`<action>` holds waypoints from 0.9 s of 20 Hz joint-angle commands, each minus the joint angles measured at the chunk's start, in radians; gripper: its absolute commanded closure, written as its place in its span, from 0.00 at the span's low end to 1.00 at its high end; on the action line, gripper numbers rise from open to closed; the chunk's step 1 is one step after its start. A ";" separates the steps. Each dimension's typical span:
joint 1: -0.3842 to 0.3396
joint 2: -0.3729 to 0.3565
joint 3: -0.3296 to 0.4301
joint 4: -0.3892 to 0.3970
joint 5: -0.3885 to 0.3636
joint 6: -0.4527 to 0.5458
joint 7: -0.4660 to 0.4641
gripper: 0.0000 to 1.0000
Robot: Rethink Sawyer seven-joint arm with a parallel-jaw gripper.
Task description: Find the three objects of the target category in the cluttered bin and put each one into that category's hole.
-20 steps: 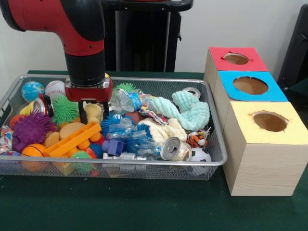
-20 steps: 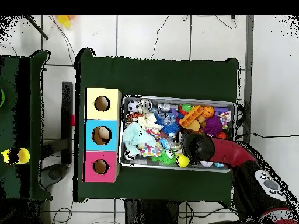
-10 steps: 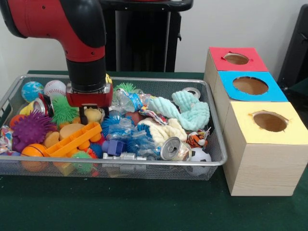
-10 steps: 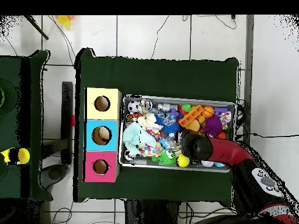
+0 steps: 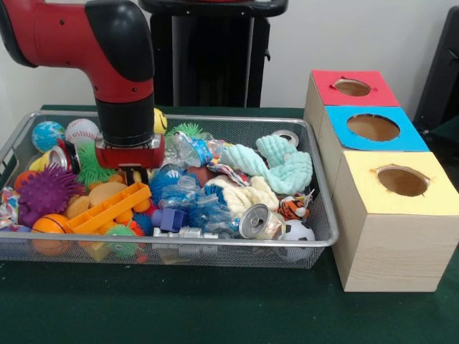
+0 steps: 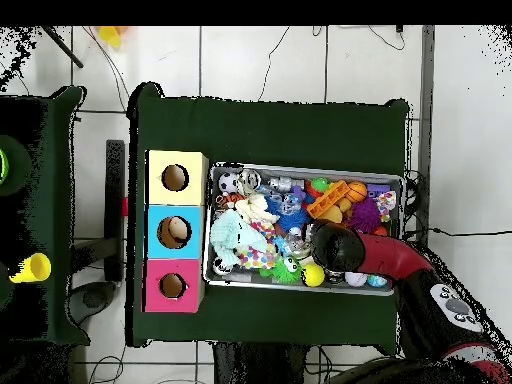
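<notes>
The wire-mesh bin (image 5: 215,119) is full of clutter; it also shows in the overhead view (image 6: 300,168). My gripper (image 5: 135,172) is sunk into the left-middle of the pile, right over the pale yellow plush (image 5: 137,175), of which only a sliver shows below the red gripper body. The arm covers this spot in the overhead view (image 6: 335,245). The striped tiger plush (image 5: 292,208) lies near the bin's right front corner. I cannot pick out a third plush. The red-topped box's hole (image 5: 352,87) is at the back right; it also shows in the overhead view (image 6: 173,286).
The blue-topped box (image 5: 373,127) and yellow-topped box (image 5: 401,180) stand beside the red one. Mint cloths (image 5: 276,163), a purple spiky ball (image 5: 46,192), an orange plastic toy (image 5: 109,208) and a can (image 5: 253,221) crowd the bin.
My gripper has come down deeper into the pile over the pale yellow plush, which is now mostly hidden. The rest of the bin has not moved.
</notes>
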State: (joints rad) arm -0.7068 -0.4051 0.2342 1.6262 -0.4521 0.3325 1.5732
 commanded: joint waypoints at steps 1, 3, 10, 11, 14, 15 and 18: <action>-0.032 0.116 0.045 -0.026 -0.099 0.003 -0.068 1.00; -0.028 0.110 0.044 -0.025 -0.102 0.000 -0.065 1.00; -0.018 -0.177 0.071 0.150 0.008 0.182 -0.053 1.00; -0.014 -0.201 0.077 0.151 0.021 0.214 -0.061 1.00; -0.009 -0.237 0.093 0.148 0.048 0.281 -0.077 1.00; -0.012 -0.242 0.100 0.152 0.047 0.280 -0.079 1.00; -0.019 -0.258 0.112 0.165 0.052 0.284 -0.071 1.00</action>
State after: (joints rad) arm -0.7084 -0.5872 0.2500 1.7142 -0.4352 0.4750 1.5732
